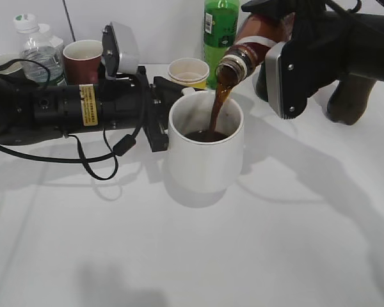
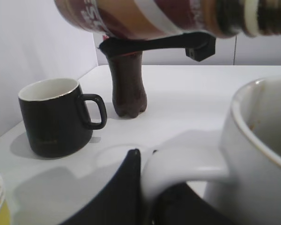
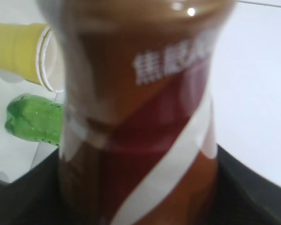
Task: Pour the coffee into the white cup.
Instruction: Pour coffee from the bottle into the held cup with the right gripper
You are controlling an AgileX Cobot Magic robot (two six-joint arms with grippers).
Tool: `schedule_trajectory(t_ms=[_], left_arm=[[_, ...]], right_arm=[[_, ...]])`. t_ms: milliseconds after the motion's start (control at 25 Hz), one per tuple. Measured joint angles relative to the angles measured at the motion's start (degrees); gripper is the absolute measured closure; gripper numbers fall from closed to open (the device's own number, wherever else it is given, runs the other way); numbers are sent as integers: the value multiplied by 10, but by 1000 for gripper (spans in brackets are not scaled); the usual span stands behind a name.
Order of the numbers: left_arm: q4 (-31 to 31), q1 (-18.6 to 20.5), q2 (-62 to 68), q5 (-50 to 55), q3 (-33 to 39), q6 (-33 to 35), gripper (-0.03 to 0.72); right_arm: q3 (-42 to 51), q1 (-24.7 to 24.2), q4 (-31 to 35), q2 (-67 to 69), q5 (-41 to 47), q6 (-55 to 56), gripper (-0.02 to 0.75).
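Right hand seemingly clamps contoured plastic coffee bottle, streaming into glossy white cup.

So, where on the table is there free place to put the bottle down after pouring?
The broad bare tabletop in front of the white cup is free, and so is the stretch to its right. The back edge is crowded: red paper cup, yellow cup, green bottle.

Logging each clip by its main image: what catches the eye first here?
A brown stream of coffee falls from a tipped bottle at upper right into the white cup at centre. The right claw grips the bottle, while the left claw holds the cup's handle.
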Motion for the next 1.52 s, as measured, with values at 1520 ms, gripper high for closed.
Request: schedule_trajectory(t_ms=[1520], left_arm=[[3,0,0,3,0,0,652]], right_arm=[[0,0,1,-1,-54,-72,207]])
